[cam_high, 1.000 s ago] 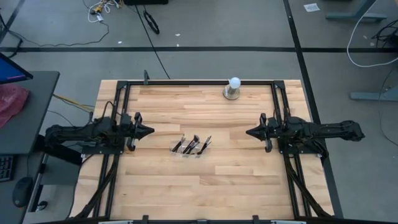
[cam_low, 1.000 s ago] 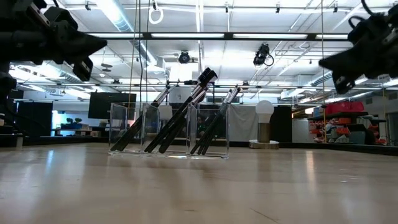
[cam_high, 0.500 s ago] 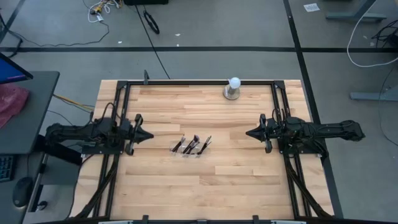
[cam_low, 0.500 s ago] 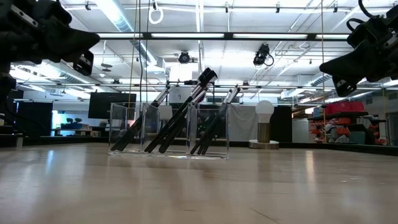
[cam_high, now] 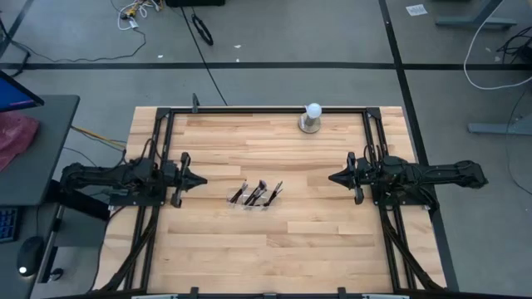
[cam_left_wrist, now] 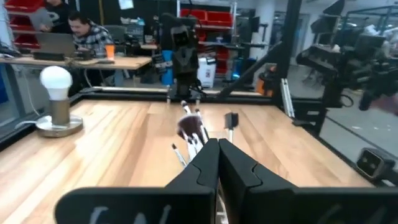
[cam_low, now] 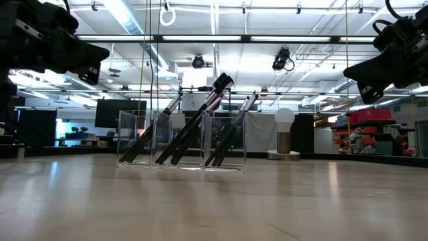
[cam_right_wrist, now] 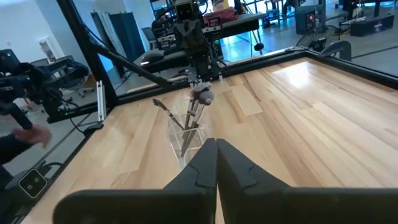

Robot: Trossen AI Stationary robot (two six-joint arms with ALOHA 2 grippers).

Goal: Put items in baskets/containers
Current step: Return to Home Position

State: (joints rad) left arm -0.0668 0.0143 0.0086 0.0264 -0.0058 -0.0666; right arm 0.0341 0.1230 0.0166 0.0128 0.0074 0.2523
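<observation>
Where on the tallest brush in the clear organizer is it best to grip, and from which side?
Probably grip the tallest brush on its shaft just under the head, where it rises above the clear organizer's rim. Come from above, closing across the shaft, tilted to match its lean. Left gripper and right gripper wait aside.

left fingers [cam_left_wrist: 202, 173] closed, right fingers [cam_right_wrist: 200, 169] closed

The light wooden desk [cam_high: 291, 241] carries a clear tray [cam_low: 128, 134] near its middle, with dark makeup brushes [cam_high: 258, 193] leaning inside. A white light bulb on a round metal base [cam_high: 312, 119] stands by the far edge, right of centre, well apart from the tray.
</observation>
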